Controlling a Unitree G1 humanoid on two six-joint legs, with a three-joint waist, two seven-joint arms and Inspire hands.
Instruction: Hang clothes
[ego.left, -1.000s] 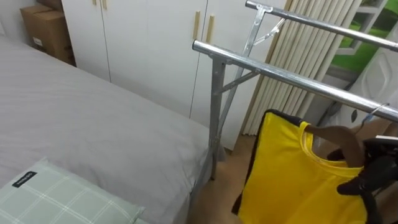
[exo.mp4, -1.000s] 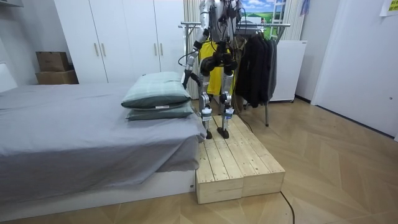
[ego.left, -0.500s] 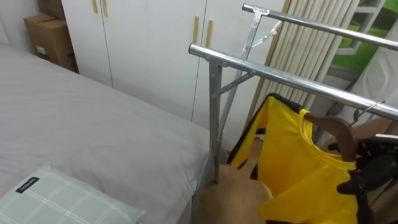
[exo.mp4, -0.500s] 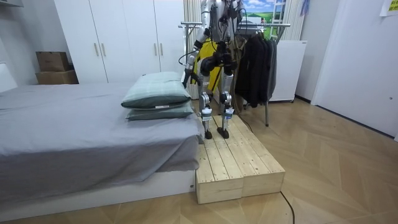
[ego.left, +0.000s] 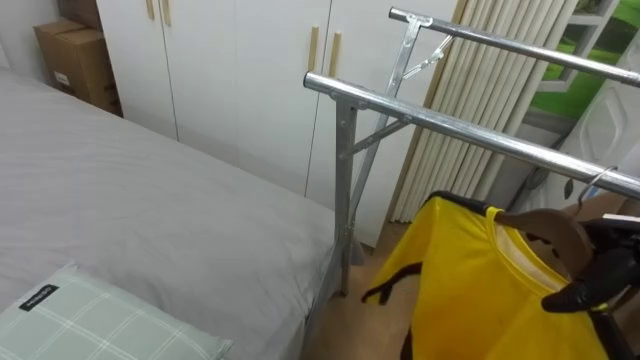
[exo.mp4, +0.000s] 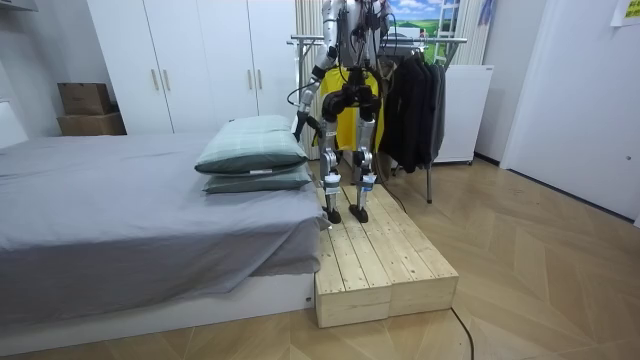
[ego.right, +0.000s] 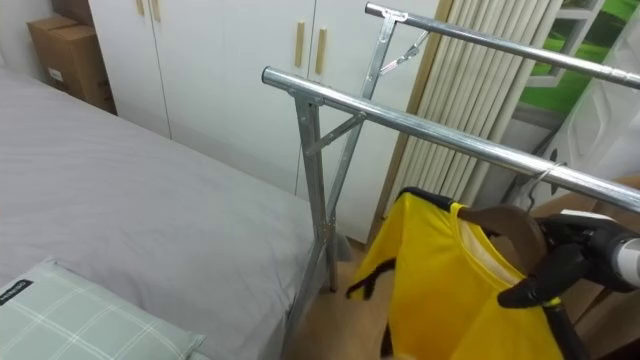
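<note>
Holding low at lower right, the right hand (ego.left: 600, 282) has fingers clamped on the wooden hanger (ego.left: 545, 222) bearing the yellow shirt (ego.left: 480, 290), just under the steel rail (ego.left: 450, 125). Hanging step judged under way; next, the hook (ego.left: 597, 181) needs lifting over the rail.

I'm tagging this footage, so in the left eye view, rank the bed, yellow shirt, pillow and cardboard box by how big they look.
1. bed
2. yellow shirt
3. pillow, cut off by the picture's edge
4. cardboard box, farthest off, so its real size against the pillow is unsure
</note>
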